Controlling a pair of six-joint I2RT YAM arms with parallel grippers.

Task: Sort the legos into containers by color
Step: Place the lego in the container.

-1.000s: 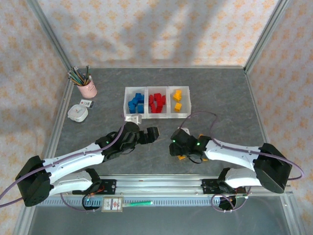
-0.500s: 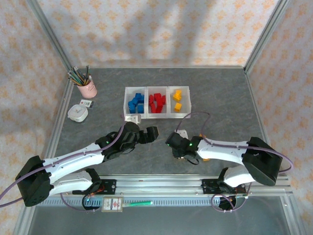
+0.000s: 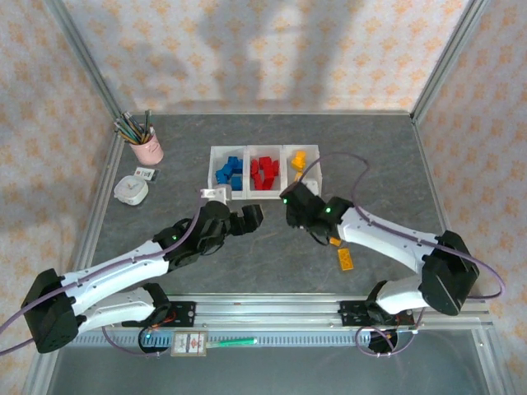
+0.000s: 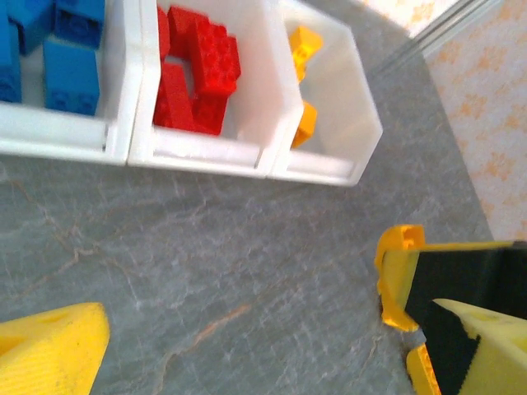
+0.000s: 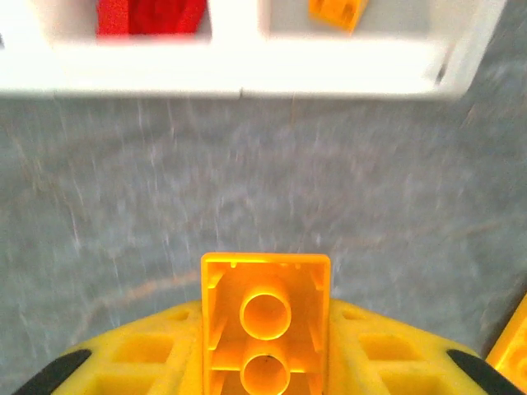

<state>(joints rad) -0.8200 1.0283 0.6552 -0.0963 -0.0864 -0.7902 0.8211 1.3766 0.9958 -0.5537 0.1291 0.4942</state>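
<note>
Legos (image 3: pixel 264 171) are mostly sorted: blue, red and orange lots lie in the left, middle and right bins of the containers (image 3: pixel 247 150), at the centre of the table (image 3: pixel 370 164).

Right arm reaches forward and to its left, forearm low over the table. The right gripper (image 3: pixel 294 206) sits just short of the orange bin's front wall. Jaws clenched on an orange brick (image 5: pixel 265 317), its hollow underside toward the wrist camera.

Left arm is stretched diagonally toward centre. The left gripper (image 3: pixel 249 220) is near the right one, jaws released, bare table between them.

Loose orange brick (image 3: pixel 347 258) lies on the table beside the right forearm, and a second orange piece is half hidden under it.

Left wrist view: an orange piece at the right edge lies against a black-and-yellow finger; cannot tell whose. Right wrist view is blurred, with the bin contents cut off at the top.
</note>
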